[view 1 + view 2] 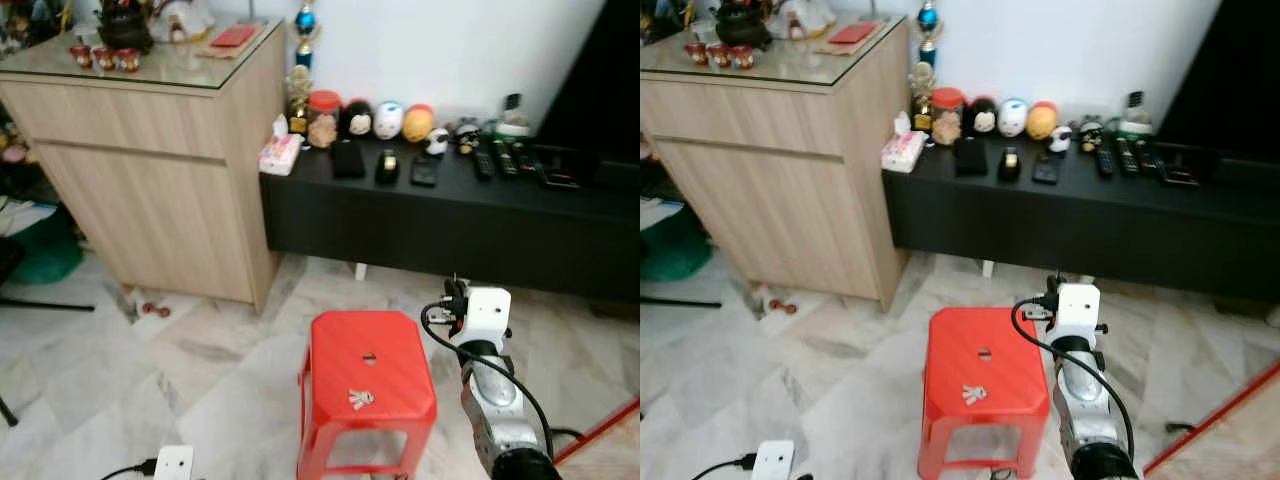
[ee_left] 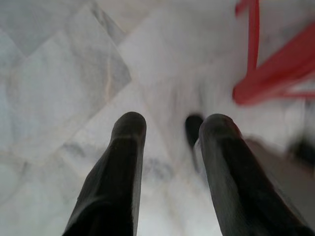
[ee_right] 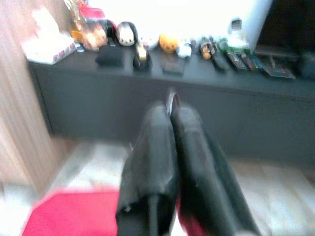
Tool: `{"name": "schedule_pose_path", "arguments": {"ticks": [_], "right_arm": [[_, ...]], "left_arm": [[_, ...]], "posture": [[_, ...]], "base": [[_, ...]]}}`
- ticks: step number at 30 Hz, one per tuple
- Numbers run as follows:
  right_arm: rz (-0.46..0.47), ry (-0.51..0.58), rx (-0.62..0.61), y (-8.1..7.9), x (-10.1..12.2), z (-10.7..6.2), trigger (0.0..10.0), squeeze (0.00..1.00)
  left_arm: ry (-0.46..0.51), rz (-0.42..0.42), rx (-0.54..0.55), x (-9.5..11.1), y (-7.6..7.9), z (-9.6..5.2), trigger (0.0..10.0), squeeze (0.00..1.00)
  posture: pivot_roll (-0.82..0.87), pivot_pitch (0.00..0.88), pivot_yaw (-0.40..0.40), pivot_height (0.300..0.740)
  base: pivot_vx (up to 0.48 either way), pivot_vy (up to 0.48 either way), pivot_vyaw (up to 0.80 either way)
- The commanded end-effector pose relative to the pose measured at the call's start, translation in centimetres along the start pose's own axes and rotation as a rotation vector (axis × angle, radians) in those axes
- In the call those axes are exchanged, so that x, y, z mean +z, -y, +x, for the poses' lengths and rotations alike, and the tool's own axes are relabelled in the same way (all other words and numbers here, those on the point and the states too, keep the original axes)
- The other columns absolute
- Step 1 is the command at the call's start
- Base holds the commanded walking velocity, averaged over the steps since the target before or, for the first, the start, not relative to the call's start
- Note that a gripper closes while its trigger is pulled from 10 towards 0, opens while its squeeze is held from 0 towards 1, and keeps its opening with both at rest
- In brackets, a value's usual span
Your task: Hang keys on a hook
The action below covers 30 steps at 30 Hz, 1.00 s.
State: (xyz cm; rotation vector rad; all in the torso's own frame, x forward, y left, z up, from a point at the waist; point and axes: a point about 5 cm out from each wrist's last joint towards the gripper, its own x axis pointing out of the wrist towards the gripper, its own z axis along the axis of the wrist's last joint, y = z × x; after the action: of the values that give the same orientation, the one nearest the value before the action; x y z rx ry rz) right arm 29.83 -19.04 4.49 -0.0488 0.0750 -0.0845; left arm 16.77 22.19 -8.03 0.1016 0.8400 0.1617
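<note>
Head view: right arm [image 1: 490, 390] raised beside red stool [image 1: 368, 385]; keys [image 1: 361, 399] lie on its seat. Left wrist: left gripper [image 2: 170, 129] fingers spread over marble floor [image 2: 59, 73]. Right wrist: right gripper [image 3: 172, 112] fingers pressed together (something small and metallic between tips, blurred).

Red stool [image 1: 368, 375], black console [image 1: 440, 215], grey-veined white marble floor [image 1: 200, 360]

The right arm [image 1: 495, 400] is cut off at the lower edge of the left eye view, and its fingers can only partly be seen there. The small pale object [image 1: 361, 399] on the red stool [image 1: 368, 375] is a small bunch of keys. The right wrist view is blurred; something thin is pinched at the fingertips [image 3: 171, 109] but cannot be made out. The stool's legs [image 2: 275, 73] are smeared in the left wrist view's upper right.
</note>
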Motion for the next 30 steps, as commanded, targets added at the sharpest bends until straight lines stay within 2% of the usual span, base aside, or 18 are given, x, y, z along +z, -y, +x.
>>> {"name": "schedule_pose_path", "arguments": {"ticks": [1,17,30], "right_arm": [[0.000,0.020,0.015,-0.42,0.98,0.83,10.0,0.00],[-0.001,0.024,0.021,-1.01,1.53,1.44,10.0,0.00],[-0.004,0.009,-0.003,-0.76,1.56,1.82,10.0,0.00]], "left_arm": [[-0.052,-0.006,-0.014,-1.70,0.59,-0.52,10.0,0.00],[-0.061,-0.028,0.003,-2.01,0.26,-0.64,10.0,0.00],[-0.053,-0.037,0.005,-1.52,-0.04,-0.44,10.0,0.00]], "posture": [[-0.06,0.000,-0.033,0.740],[-0.05,0.000,-0.042,0.740],[-0.04,0.000,-0.037,0.740]], "base": [[-0.398,0.000,0.00],[-0.393,0.000,0.00],[0.000,0.000,0.00]]}}
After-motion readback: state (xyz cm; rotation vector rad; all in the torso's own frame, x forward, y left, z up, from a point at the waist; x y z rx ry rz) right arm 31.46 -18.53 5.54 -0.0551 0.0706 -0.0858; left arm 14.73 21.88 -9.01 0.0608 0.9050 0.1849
